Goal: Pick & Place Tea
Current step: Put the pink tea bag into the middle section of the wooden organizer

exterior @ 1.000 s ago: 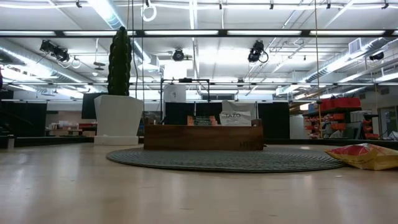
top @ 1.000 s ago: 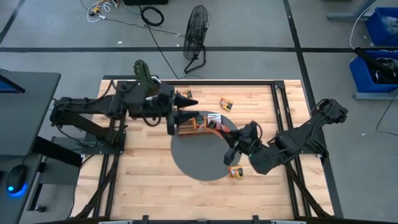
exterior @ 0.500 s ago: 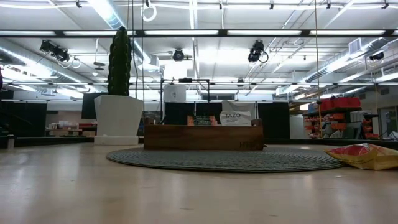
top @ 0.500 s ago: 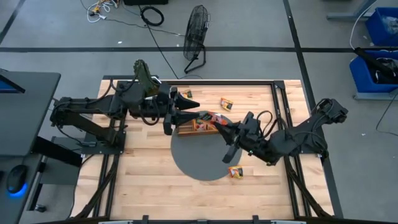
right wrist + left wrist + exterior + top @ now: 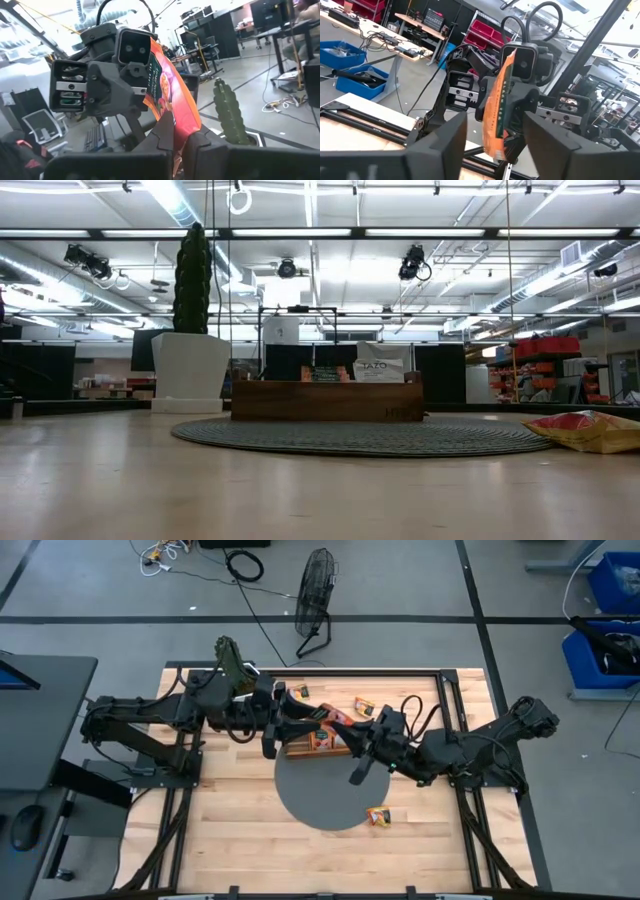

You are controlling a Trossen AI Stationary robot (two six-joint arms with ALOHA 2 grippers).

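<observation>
My right gripper (image 5: 347, 734) (image 5: 182, 142) is shut on an orange-red tea sachet (image 5: 335, 723) (image 5: 167, 90) above the brown wooden tray (image 5: 318, 743) (image 5: 325, 400). The tray stands on a round grey mat (image 5: 315, 790). My left gripper (image 5: 310, 724) (image 5: 492, 150) is open and faces the right one. Its fingers stand on either side of the sachet (image 5: 500, 110) without touching it. More sachets stand upright in the tray (image 5: 378, 369). Three others lie flat on the table (image 5: 300, 691) (image 5: 365, 706) (image 5: 378, 817). My right gripper pinches the orange-red sachet between its two fingers by one edge (image 5: 176, 129). It comes roughly level from the table's right. The sachet sticks out past the fingertips toward the left gripper, edge-on to it, lifted clear over the tray.
A cactus in a white pot (image 5: 192, 290) (image 5: 228, 656) stands at the table's far left. The loose sachet near the mat's right edge (image 5: 585, 430) lies partly on the mat. Bare table lies on the near side of the mat (image 5: 300, 850). A fan (image 5: 315, 600) stands on the floor beyond.
My right gripper has moved from over the mat's right part toward the table's far and left sides. It has carried the sachet up to my left gripper, which has kept nearly still over the tray.
</observation>
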